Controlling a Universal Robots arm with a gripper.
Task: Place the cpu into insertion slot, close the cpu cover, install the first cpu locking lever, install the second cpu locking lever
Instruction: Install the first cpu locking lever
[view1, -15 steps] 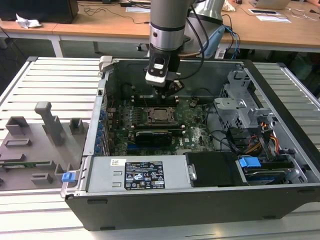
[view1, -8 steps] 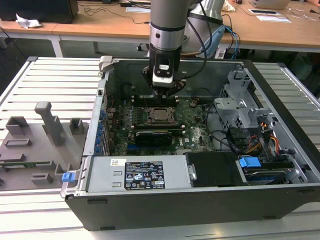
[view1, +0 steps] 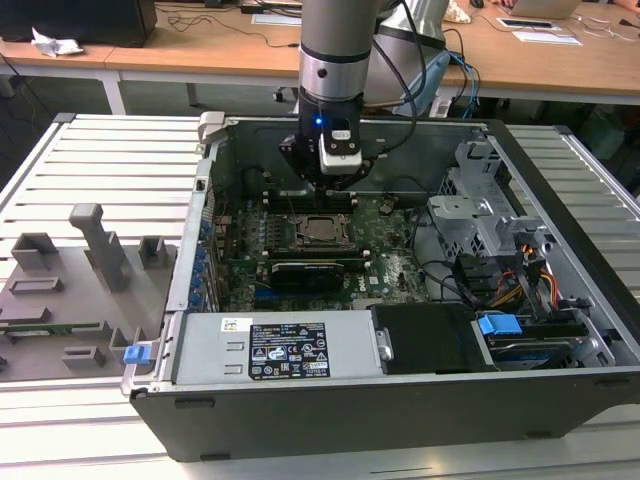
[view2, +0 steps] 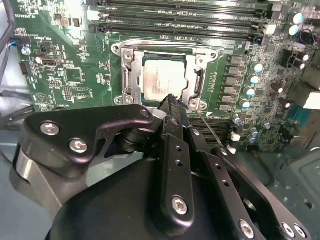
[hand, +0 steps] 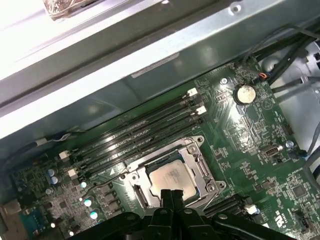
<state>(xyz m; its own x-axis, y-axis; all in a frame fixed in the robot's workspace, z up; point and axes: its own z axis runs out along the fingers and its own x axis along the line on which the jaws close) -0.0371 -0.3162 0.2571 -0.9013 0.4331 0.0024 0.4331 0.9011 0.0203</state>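
Note:
The cpu lies flat in the insertion slot on the green motherboard, also seen as the cpu and the cpu. The silver cpu cover is folded down around the chip, and its frame shows in the first wrist view too. A thin locking lever rod stands slanted away from the socket's corner. My gripper is shut with nothing held, its tips just over the socket's edge beside the chip; it also appears as the gripper and the gripper.
Long black memory slots run beside the socket. A black graphics card lies on the socket's near side in the exterior view. Case walls, a drive cage and cables stand at the exterior view's right. A grey fixture tray sits left of the case.

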